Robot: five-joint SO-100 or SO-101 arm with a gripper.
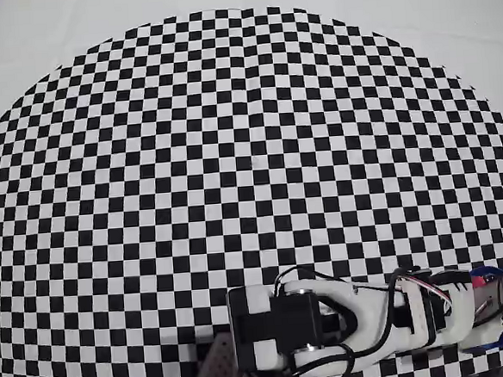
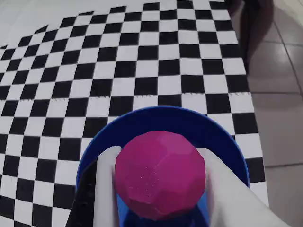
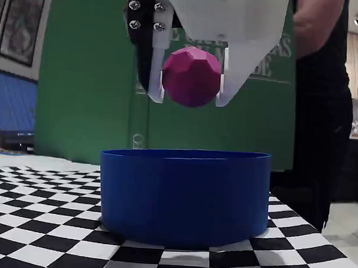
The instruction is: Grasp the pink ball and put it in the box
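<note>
The pink ball (image 3: 191,76) is a faceted magenta sphere held in the air between two white fingers. My gripper (image 3: 190,100) is shut on it, well above the box (image 3: 183,194), a round bright blue container on the checkered cloth. In the wrist view the pink ball (image 2: 161,174) fills the gap between the white fingers (image 2: 107,184), with the box rim (image 2: 165,113) curving behind and below it. In the overhead view the arm (image 1: 330,321) lies along the bottom edge and only a blue sliver of the box (image 1: 490,272) shows at the far right; the ball is mostly hidden there.
A black-and-white checkered cloth (image 1: 250,171) covers the table. Its right edge drops to a tiled floor (image 2: 279,94) in the wrist view. A person in dark clothes (image 3: 318,105) stands behind the box at the right, before a green wall.
</note>
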